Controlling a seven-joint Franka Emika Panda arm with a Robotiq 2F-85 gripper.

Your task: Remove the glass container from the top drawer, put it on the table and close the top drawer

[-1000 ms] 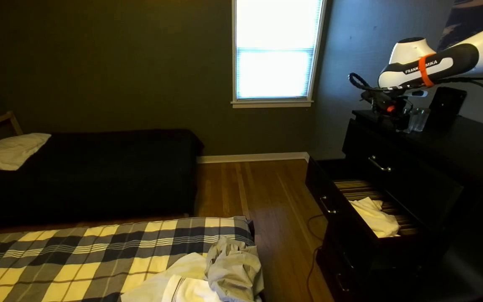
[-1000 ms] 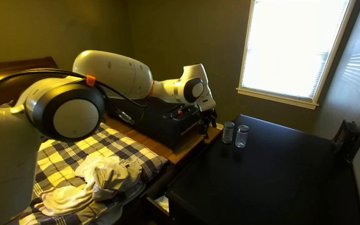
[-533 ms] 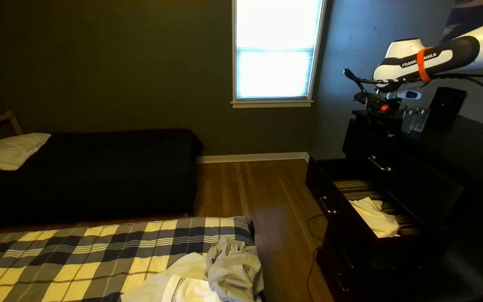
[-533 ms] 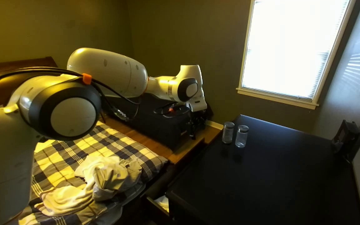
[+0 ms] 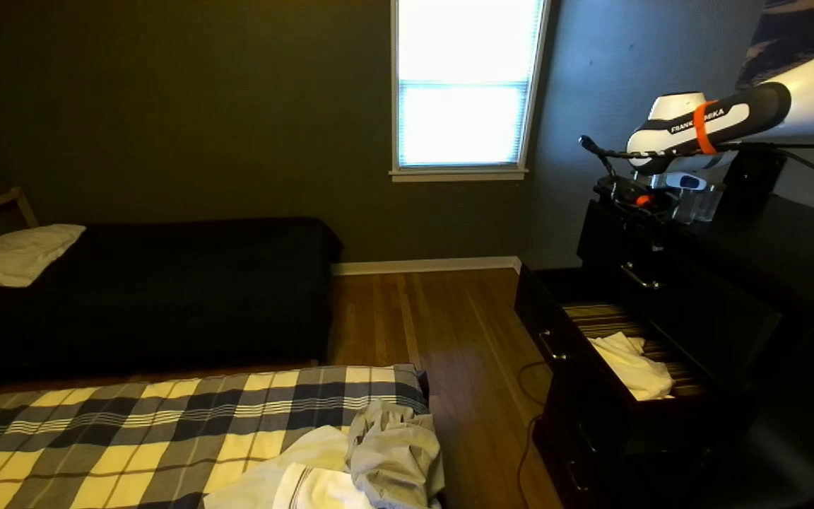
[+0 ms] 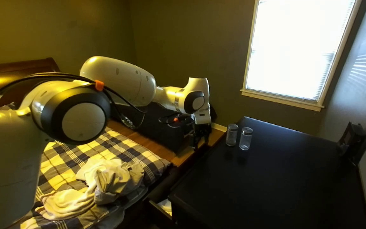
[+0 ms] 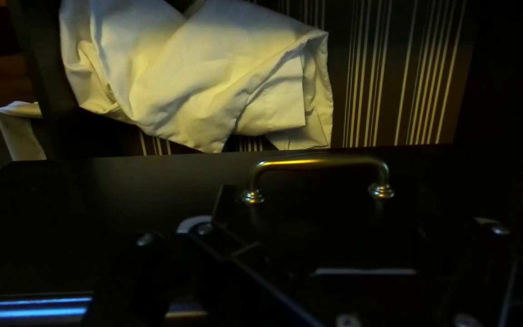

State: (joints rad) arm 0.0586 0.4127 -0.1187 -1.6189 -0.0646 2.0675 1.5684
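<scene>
The top drawer (image 5: 704, 311) has a black front and a metal handle (image 5: 640, 277); I cannot tell whether it is fully shut. Two glass jars with lids stand upright on the dresser top, the table (image 6: 278, 178): one nearer the front edge (image 6: 231, 136), one beside it (image 6: 246, 140). I cannot tell which is the glass container. My gripper (image 6: 200, 143) points down in front of the drawer, apart from the jars. In the wrist view my gripper (image 7: 325, 200) is open and empty, with the handle (image 7: 316, 162) showing between its fingers (image 7: 225, 200). The right finger is very dark.
A lower drawer (image 5: 591, 346) stands pulled out below, with a white cloth (image 5: 633, 367) in it; the cloth also shows in the wrist view (image 7: 189, 72). A dark frame-like object (image 6: 353, 143) stands at the wall end of the dresser top. The plaid bed (image 5: 188, 424) is opposite.
My gripper has moved away from beside the jars, out past the dresser's front edge, and then down in front of the top drawer. The jars and drawers have not moved.
</scene>
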